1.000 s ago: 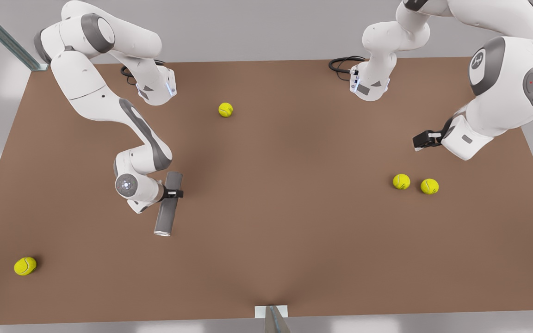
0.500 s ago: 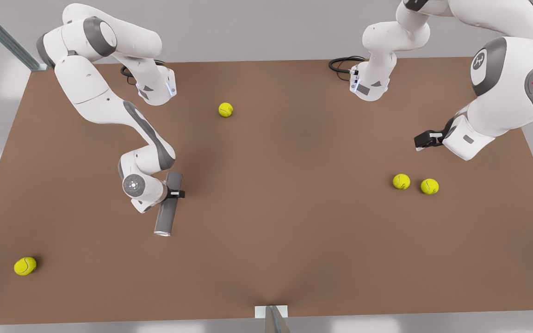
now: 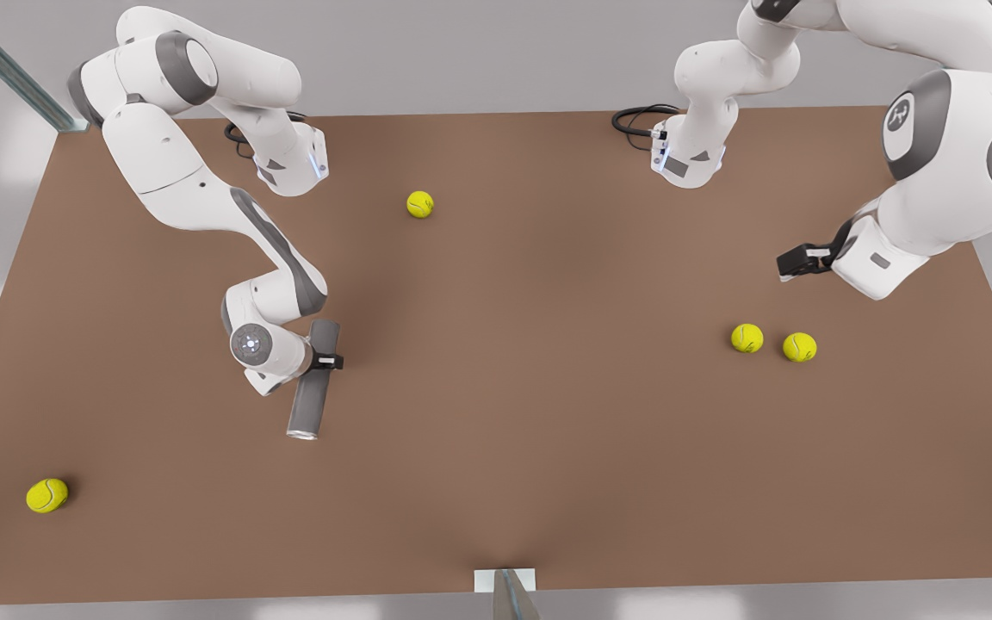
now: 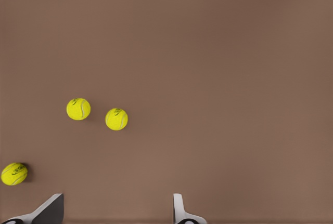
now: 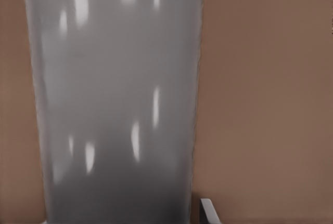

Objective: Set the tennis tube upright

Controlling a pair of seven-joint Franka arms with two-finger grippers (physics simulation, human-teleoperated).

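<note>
the right pincer [image 3: 325,361] is clenched across the tennis tube [image 3: 313,380], which lies flat on the desk [image 3: 530,387] with its silvery rim on the end farther from the arm's base (close up, its grey wall [image 5: 114,104] sits against a fingertip [image 5: 208,211]). the left pincer [image 3: 793,262] hangs released above two tennis balls [image 3: 747,337], well apart from the tube, fingers [image 4: 179,211] spread.

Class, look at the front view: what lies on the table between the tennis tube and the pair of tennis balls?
Nothing: between the tennis tube, with the right gripper at it, and the pair of tennis balls, the front view shows bare table.
</note>
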